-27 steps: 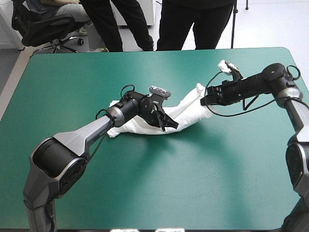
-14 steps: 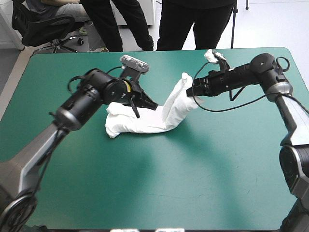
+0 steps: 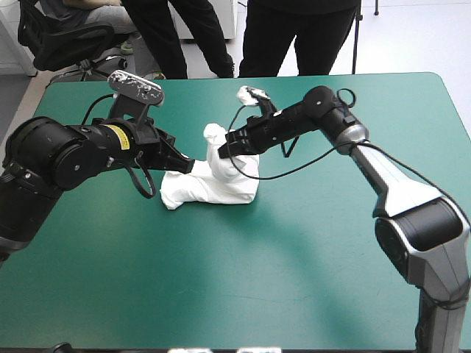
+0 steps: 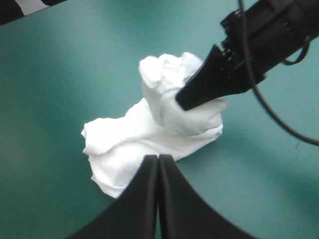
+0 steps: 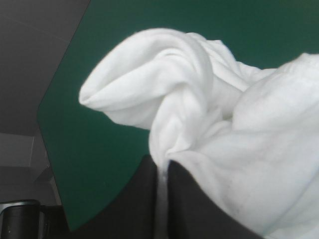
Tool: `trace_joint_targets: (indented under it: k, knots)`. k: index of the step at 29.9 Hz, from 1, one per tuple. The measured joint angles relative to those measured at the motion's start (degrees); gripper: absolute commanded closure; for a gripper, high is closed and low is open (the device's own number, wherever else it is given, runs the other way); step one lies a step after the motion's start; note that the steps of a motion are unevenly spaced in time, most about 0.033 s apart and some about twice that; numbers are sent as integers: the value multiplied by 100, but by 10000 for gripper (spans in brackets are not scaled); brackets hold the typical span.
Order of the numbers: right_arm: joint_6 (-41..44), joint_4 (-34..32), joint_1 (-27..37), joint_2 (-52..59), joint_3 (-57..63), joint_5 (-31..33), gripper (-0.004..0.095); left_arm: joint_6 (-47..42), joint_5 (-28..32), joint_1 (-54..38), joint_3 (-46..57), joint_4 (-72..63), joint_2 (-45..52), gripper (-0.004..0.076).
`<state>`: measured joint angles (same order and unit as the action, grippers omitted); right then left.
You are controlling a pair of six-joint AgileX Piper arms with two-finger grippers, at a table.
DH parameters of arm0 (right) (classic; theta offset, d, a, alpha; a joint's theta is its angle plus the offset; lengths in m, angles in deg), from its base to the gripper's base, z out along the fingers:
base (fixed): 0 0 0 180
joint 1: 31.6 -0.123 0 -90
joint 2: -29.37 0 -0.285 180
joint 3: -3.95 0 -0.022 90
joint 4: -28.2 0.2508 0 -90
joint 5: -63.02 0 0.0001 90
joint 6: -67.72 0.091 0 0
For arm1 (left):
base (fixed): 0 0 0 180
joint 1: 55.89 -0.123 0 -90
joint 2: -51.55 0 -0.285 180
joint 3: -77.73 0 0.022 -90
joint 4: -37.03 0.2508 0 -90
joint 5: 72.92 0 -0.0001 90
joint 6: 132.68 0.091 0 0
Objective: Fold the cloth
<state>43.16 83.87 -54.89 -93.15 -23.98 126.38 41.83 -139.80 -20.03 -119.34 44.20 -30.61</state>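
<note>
The table, under its teal-green cover, bears the T-shirt, a narrow crumpled bundle lying a little left of the middle and nearer the far edge than the near one. The bundle's left part rests on the cover, while its right end is raised into a twisted hump that stands over the rest. The right gripper reaches in from the right and holds that hump. In its own wrist view the black fingers are all but pressed together, with a ridge of white cloth pinched between them and a rounded fold hanging ahead of the tips. The left gripper hovers at the bundle's left end. Its wrist view shows the two fingers pressed together in one pointed arch with nothing between them, and whether the tips touch the cloth cannot be told. The step in hand looks like folding the right end over onto the left part, though the cloth is bunched rather than spread, so the fold will likely come out thick. The next move calls for letting go of the held end where it is, over the lying part. The left gripper would have to spread before it could take hold of anything. No container shows in any view.
</note>
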Motion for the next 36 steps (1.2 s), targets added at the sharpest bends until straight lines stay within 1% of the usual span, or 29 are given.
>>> trace_joint_targets:
  k: [2,5,6,8,9,10,12,18,23,25,27,29,32,36]
  knots:
    - [24,59,-237,-311,-313,-28,837,0,-86,0,0,12,59,733]
    - [41,179,-520,-797,-847,-12,608,0,-221,0,0,19,99,733]
    - [45,212,-607,-923,-1011,1,484,0,-270,0,0,19,104,733]
    - [76,257,-762,-1207,-1408,88,320,0,-340,0,0,25,119,733]
    - [107,271,-814,-1307,-1594,175,257,0,-375,0,5,41,125,733]
    - [153,294,-881,-1436,-1763,274,221,-4,-399,0,5,83,130,733]
    - [196,308,-955,-1564,-2015,444,223,-14,-422,0,5,169,149,733]
    - [226,247,-970,-1617,-2404,658,305,-19,-452,0,5,247,172,733]
    - [591,-89,-787,-1568,-2617,702,304,-19,-484,0,5,247,288,733]
    - [838,-564,-637,-1437,-2617,720,304,-19,-484,0,5,247,416,733]
    - [1121,-1184,-478,-1216,-2617,731,304,-19,-484,0,5,247,571,733]
    - [1464,-1969,-330,-920,-2617,751,304,-19,-484,0,5,251,693,733]
    - [1849,-2845,-163,-434,-2568,769,304,-19,-484,0,5,251,811,733]
    - [2121,-3411,-7,384,-1864,769,304,-19,-484,0,5,251,853,733]
